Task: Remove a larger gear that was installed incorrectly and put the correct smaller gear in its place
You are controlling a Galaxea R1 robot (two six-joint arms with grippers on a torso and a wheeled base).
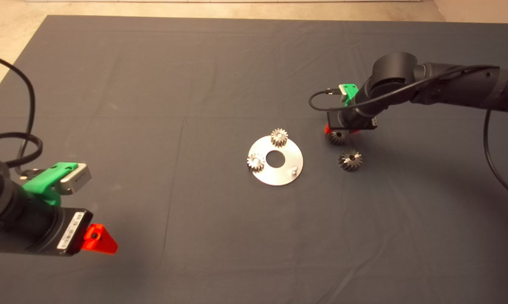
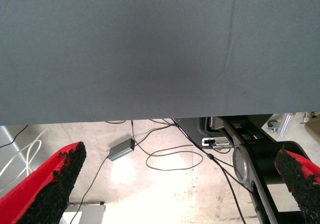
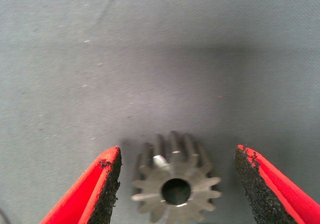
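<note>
The smaller gear (image 1: 337, 136), dark grey, lies flat on the mat just right of the round steel plate (image 1: 279, 171). My right gripper (image 1: 340, 131) is low over it, open, with one finger on each side. In the right wrist view the smaller gear (image 3: 175, 186) sits between the open fingers (image 3: 107, 184) without touching either. The larger gear (image 1: 350, 160), with flared teeth, lies on the mat a little nearer than the smaller one. The plate holds two paler gears (image 1: 279, 137) (image 1: 256, 162) and a bare peg (image 1: 294, 169). My left gripper (image 1: 101, 240) is parked at the lower left, open.
The dark mat (image 1: 152, 126) covers the table. The right arm (image 1: 448, 84) reaches in from the right edge. The left wrist view shows the mat's edge (image 2: 150, 116) and the floor with cables (image 2: 170, 159) beyond it.
</note>
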